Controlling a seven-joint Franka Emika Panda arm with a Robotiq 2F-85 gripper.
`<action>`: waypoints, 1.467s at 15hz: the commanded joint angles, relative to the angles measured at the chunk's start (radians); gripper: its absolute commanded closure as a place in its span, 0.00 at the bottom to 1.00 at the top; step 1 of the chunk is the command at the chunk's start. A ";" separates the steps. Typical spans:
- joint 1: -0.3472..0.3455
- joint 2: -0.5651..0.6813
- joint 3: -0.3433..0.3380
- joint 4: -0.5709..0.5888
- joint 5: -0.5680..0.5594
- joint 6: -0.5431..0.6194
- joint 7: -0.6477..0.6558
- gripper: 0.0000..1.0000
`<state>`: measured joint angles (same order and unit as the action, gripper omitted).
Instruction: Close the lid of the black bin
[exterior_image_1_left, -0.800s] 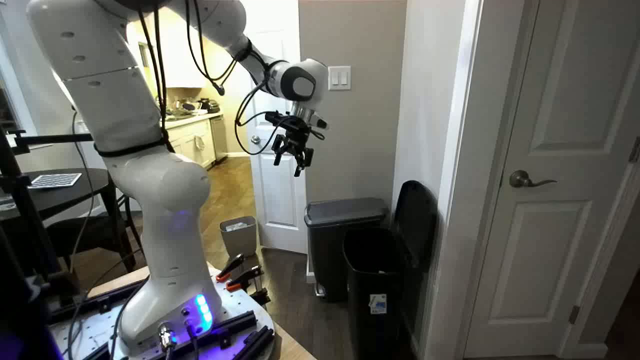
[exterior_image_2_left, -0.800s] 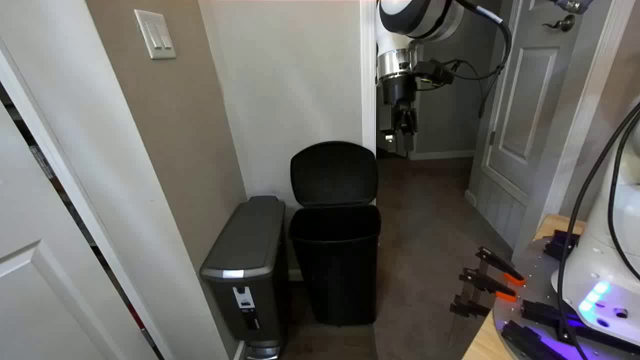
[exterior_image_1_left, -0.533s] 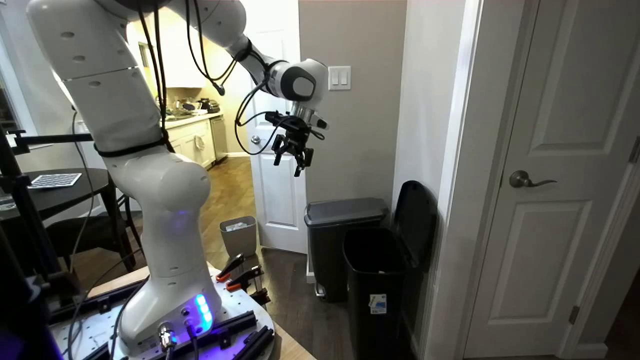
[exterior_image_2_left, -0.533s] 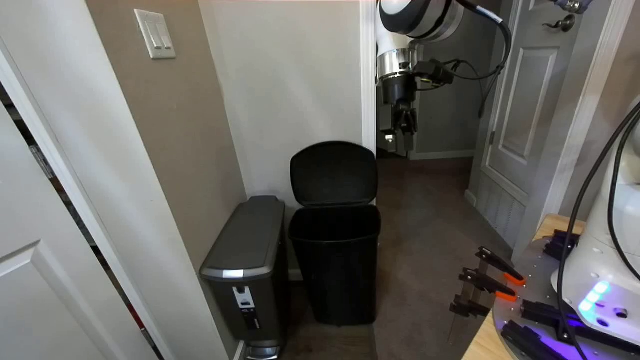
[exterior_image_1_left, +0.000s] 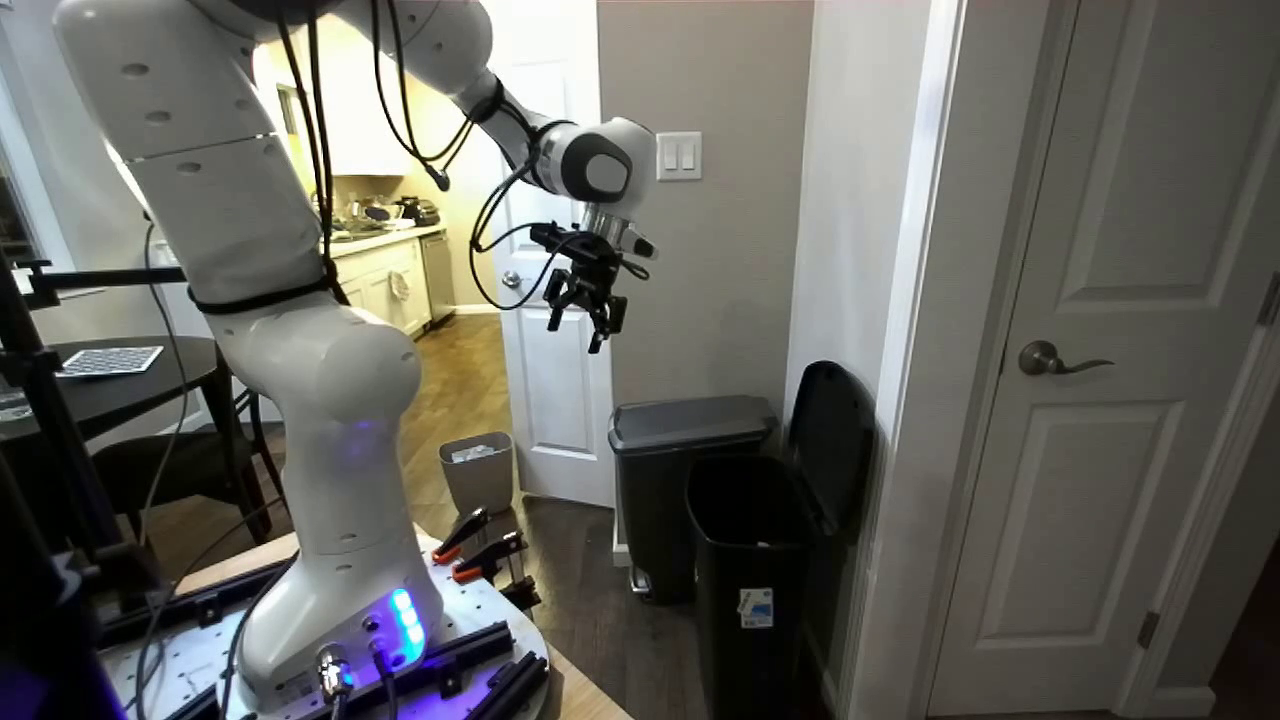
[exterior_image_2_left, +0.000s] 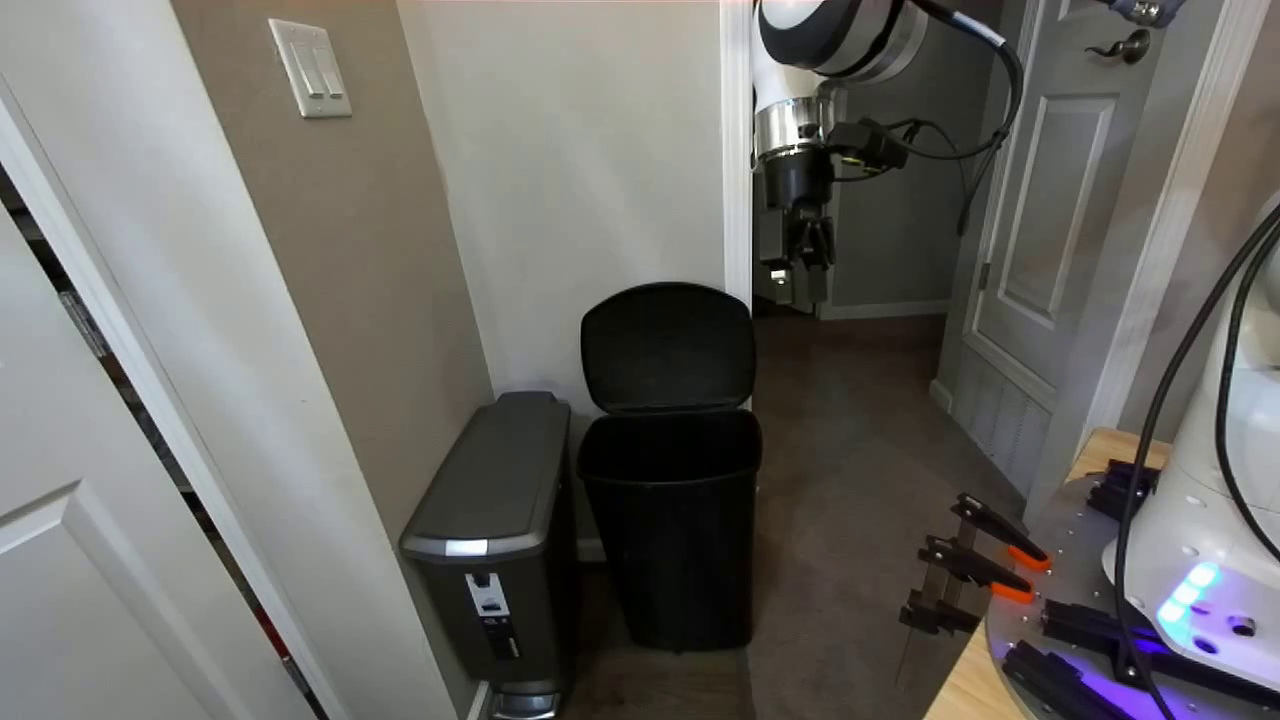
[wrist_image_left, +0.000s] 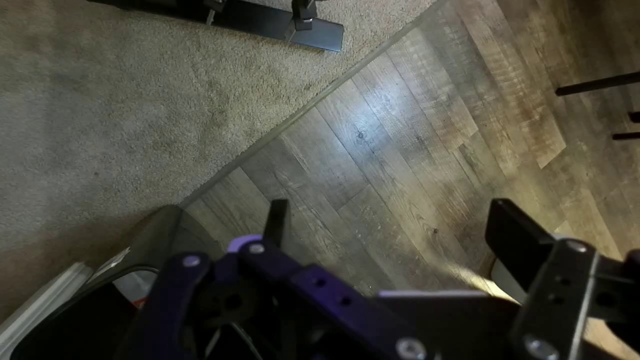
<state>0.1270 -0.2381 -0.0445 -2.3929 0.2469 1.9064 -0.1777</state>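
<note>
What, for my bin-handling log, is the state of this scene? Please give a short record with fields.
target: black bin, upright, mouth uncovered
marking: white label on one side of it
lid: raised, open
tool: open, nothing gripped, clear of the lid
beside the target: grey-topped bin, its top shut
farther off: small wastebasket, something pale inside
task status: lid not yet closed

Black for the lid (exterior_image_2_left: 668, 345) and the black bin (exterior_image_2_left: 672, 565), white with blue for its label (exterior_image_1_left: 756, 608), dark grey for the shorter bin (exterior_image_2_left: 490, 480), black for the gripper (exterior_image_1_left: 576, 336), greyish-brown plank pattern for the floor (wrist_image_left: 360, 165), speckled and perhaps beige for the carpet (wrist_image_left: 165, 115)
</note>
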 joint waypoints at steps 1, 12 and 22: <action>-0.023 0.001 0.022 0.001 0.004 -0.003 -0.004 0.00; -0.037 0.097 0.016 0.108 -0.022 -0.022 -0.026 0.00; -0.137 0.485 0.008 0.578 -0.013 -0.045 -0.180 0.00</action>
<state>0.0276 0.1264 -0.0514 -1.9749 0.2384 1.9076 -0.3198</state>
